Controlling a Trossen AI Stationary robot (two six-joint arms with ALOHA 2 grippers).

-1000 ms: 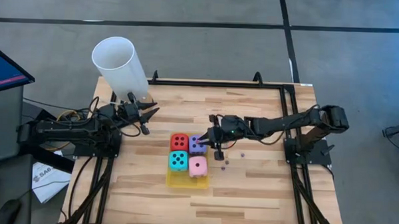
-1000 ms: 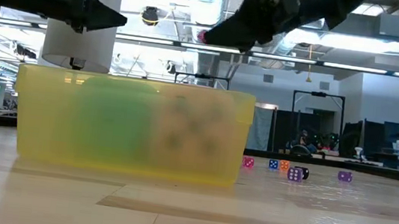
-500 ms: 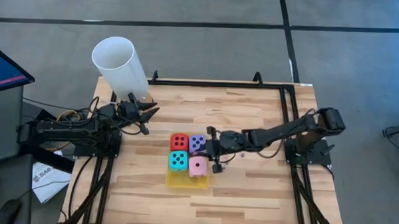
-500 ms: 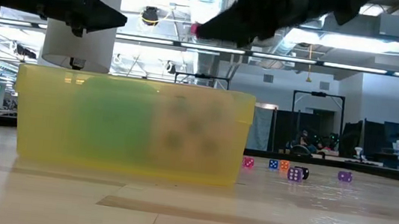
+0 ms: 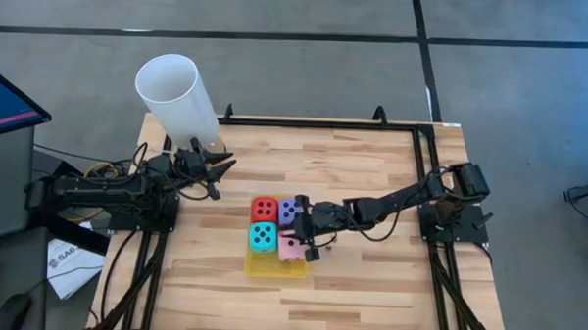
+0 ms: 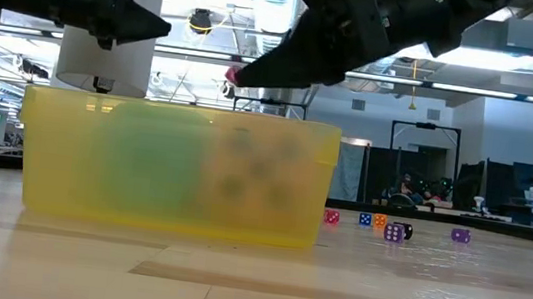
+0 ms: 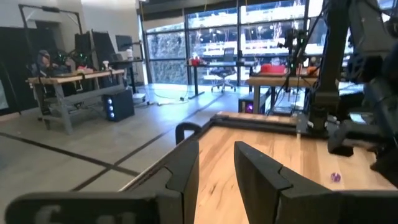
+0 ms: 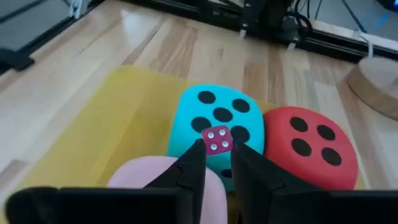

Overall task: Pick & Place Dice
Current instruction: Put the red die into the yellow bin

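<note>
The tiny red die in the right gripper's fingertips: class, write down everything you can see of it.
The tiny red die is a small cube, deep red with white pips; the face turned to the right wrist camera shows four. It looks like hard, glossy plastic. The right gripper pinches it between its two dark fingertips, which touch its lower sides, so it hangs clear of everything else. It is held above the yellow tray, over the big pink die's edge and beside the big cyan die. In the low view it is a small red speck above the tray.

Since a second ago the right gripper (image 5: 304,236), pinching a tiny red die (image 8: 217,139), has moved from above the purple die to above the yellow tray's (image 5: 267,268) pink die (image 5: 289,248).
</note>
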